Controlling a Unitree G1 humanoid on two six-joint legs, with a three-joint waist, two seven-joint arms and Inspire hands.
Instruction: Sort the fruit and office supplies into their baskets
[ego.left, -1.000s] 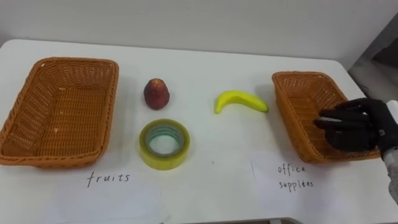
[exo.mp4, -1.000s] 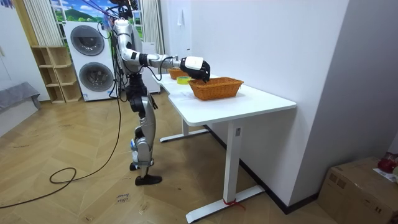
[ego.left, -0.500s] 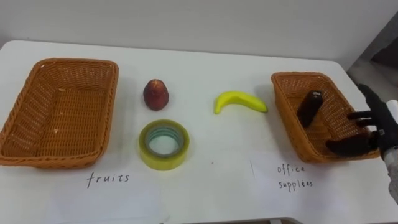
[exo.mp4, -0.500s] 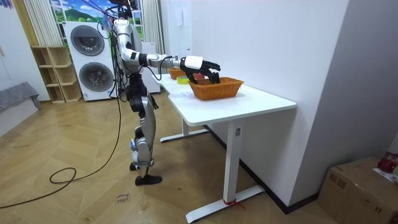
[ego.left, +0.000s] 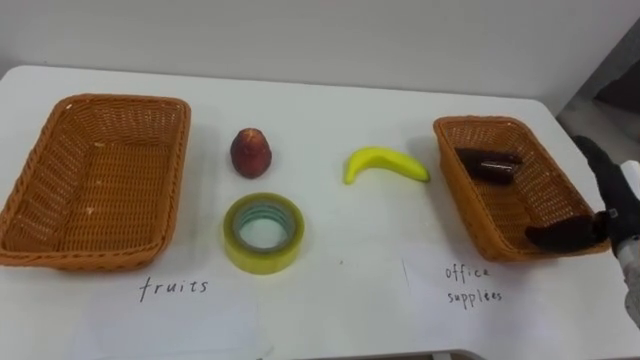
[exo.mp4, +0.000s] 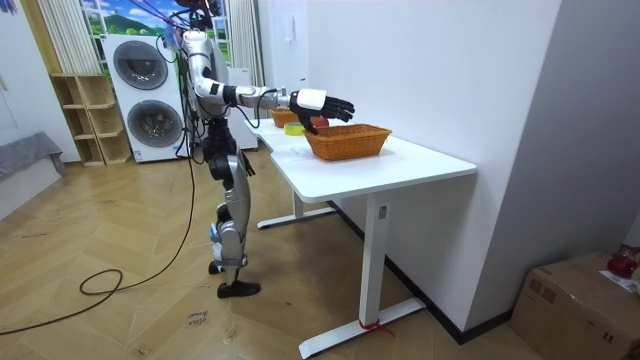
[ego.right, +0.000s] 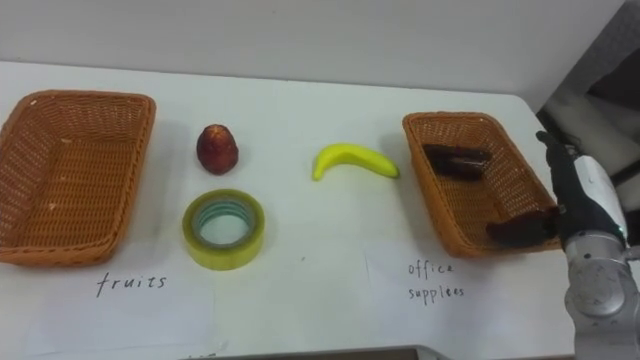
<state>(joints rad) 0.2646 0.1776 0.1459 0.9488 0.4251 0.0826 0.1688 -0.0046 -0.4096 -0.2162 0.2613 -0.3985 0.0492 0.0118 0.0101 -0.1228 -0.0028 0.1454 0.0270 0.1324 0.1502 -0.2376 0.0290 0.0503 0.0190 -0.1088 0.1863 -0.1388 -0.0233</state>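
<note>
Right hand (ego.left: 610, 195), fingers (ego.left: 556, 237) spread wide and empty, hovers over the near rim of the office basket (ego.left: 450, 185) by the right edge of the tabletop (ego.left: 340, 295); pulling back could snag it. Tape roll (ego.left: 264, 232), banana (ego.left: 386, 163) and red fruit (ego.left: 251, 151) lie unsorted at its centre.

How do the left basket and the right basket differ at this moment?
The left basket is empty; the right basket holds a dark object lying across its far end. The left basket looks larger than the right basket. The right hand, open, is at the right basket's near right corner, away from the left basket. Both are orange-brown wicker, rectangular, and sit on the white table.
</note>
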